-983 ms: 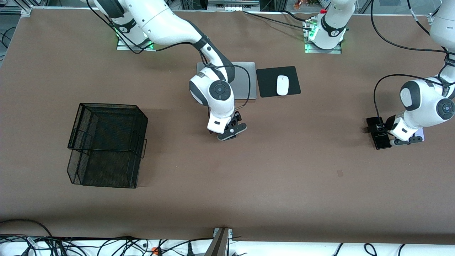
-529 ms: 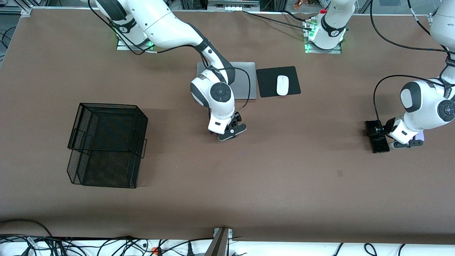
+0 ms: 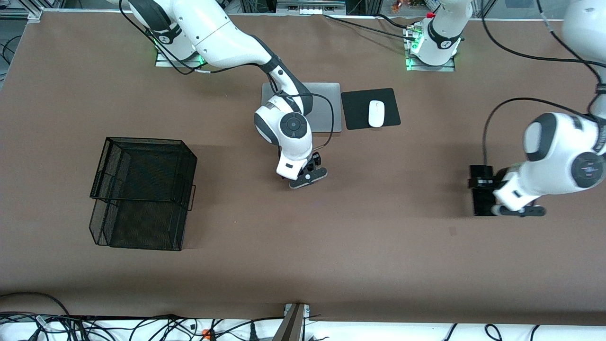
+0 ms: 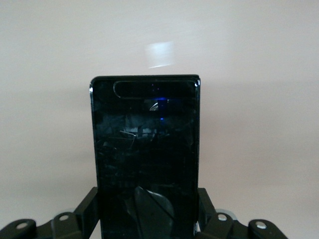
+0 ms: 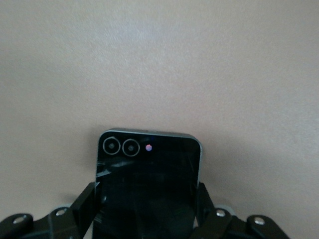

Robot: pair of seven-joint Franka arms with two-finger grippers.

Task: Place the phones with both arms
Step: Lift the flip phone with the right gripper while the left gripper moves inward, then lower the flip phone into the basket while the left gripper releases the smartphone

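The left gripper (image 3: pixel 517 211) clamps the long black slab phone (image 4: pixel 145 154) above the brown table (image 3: pixel 378 265), well toward the left arm's end from the silver laptop (image 3: pixel 326 106). The right gripper (image 3: pixel 307 177) grips the small squarish black phone (image 5: pixel 148 186) just nearer the camera than that laptop.

No readable text for you here — no labels, brands or numbers on the phones, arms or counter (image 3: pixel 331 246) — marks too small to make out.

Left gripper (image 3: pixel 516 211), fingers closed, raised near the left arm's table end; right gripper (image 3: pixel 307 179), fingers closed, mid-table.
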